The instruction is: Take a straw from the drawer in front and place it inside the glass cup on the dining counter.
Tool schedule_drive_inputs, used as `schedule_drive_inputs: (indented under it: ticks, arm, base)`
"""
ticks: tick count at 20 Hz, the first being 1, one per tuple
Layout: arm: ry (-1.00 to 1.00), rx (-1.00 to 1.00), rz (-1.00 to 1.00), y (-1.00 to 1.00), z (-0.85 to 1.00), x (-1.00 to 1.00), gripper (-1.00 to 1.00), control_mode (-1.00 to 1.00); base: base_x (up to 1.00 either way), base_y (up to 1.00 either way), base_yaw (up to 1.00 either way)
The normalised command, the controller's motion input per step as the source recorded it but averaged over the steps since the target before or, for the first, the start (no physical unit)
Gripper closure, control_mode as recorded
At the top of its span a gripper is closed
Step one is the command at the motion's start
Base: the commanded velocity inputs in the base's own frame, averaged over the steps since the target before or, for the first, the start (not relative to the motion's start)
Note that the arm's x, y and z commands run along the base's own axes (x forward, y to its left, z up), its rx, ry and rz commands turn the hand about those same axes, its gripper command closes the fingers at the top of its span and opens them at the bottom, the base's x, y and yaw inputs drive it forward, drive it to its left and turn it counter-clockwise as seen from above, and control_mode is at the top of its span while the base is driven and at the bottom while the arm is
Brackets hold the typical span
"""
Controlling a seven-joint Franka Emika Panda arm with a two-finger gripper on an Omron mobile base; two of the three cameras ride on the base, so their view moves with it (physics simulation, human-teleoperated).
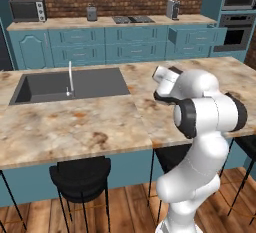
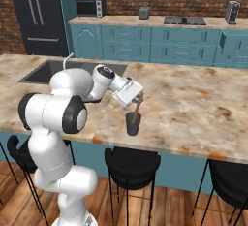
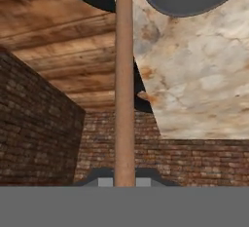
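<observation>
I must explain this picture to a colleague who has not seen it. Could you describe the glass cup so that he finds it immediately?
Start at the long dining counter with the marbled beige top and the dark sink. The glass cup stands near its front edge, above a black stool. It is a small smoky-grey tumbler, just below the gripper, which holds a thin tan straw over it.

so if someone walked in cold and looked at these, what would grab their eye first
Probably the gripper poised over the glass cup near the front edge of the dining counter, shut on the straw, whose lower end is just outside the cup. In the hand view the straw runs as a tan bar up the middle of the picture. Behind, on the far cabinets, the drawer stands pulled open.
</observation>
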Motion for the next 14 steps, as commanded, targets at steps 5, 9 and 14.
schedule_drive_inputs:
  ticks: [5,9,14]
  arm:
    - [0.01,-0.17,-0.23,0.01,0.45,0.15,1.0,-1.0]
    - [-0.07,-0.07,-0.19,0.09,0.53,-0.58,1.0,-1.0]
    - [-0.07,-0.09,-0.15,0.3,0.4,-0.66,1.0,-1.0]
  base:
    - [0.0,0.0,0.0]
    - [0.0,0.0,0.0]
    - [0.0,0.0,0.0]
